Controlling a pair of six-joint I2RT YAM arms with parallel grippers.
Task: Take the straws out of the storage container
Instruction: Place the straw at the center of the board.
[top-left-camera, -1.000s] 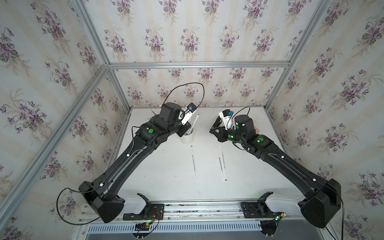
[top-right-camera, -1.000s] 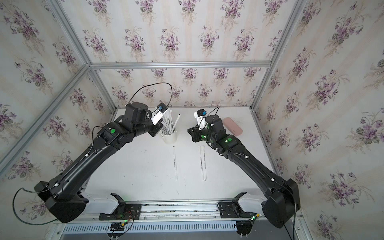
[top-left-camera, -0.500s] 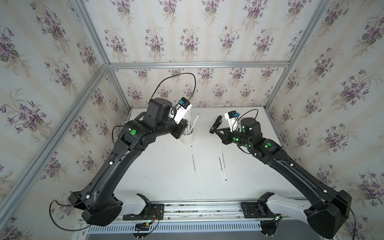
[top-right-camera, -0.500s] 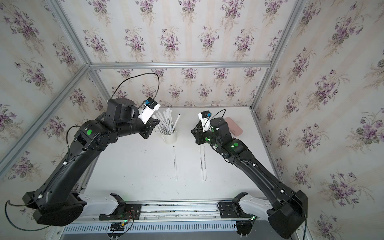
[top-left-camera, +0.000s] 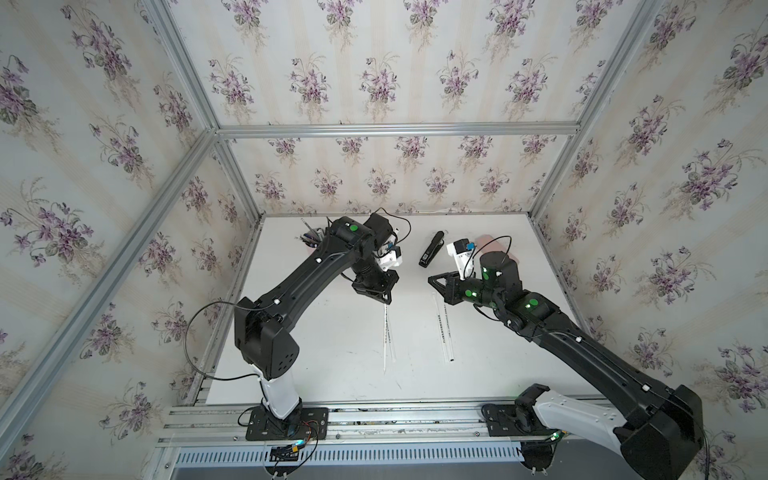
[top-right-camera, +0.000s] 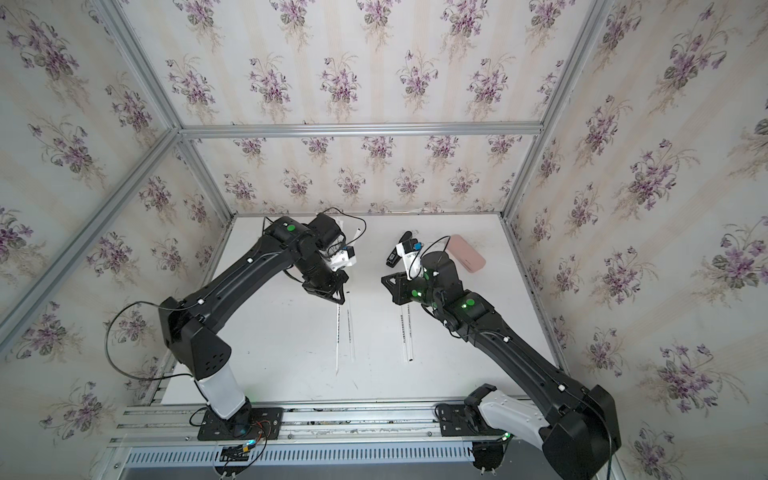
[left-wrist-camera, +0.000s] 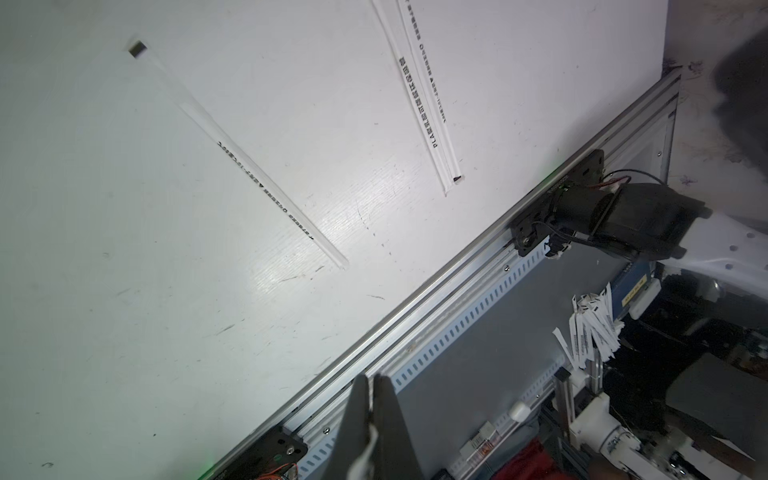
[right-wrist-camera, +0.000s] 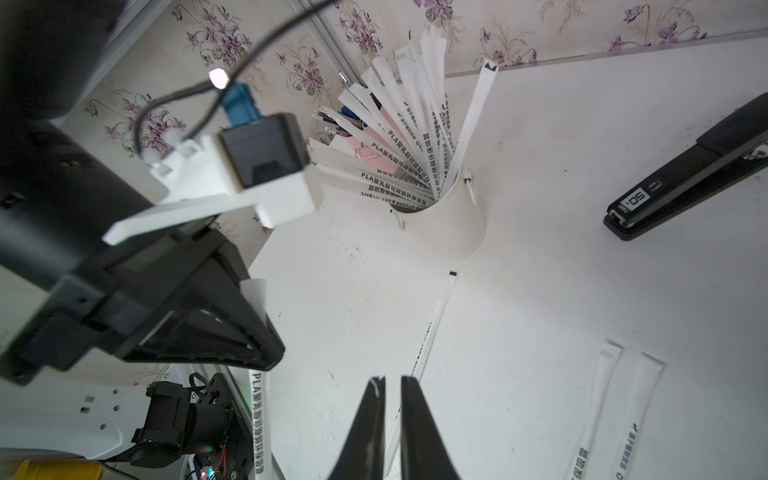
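In both top views storage container (right-wrist-camera: 451, 224) hidden behind left arm (top-left-camera: 307, 270); print on straws (top-left-camera: 444, 328) too sm. to read.

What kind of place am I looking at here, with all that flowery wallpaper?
Probably a robot test booth, not a real room: wallpapered panels in an aluminium frame, robot arms bolted to a rail, and a white table holding wrapped straws and a stapler.

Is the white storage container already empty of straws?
No, in the right wrist view many wrapped straws stand fanned out in the storage container.
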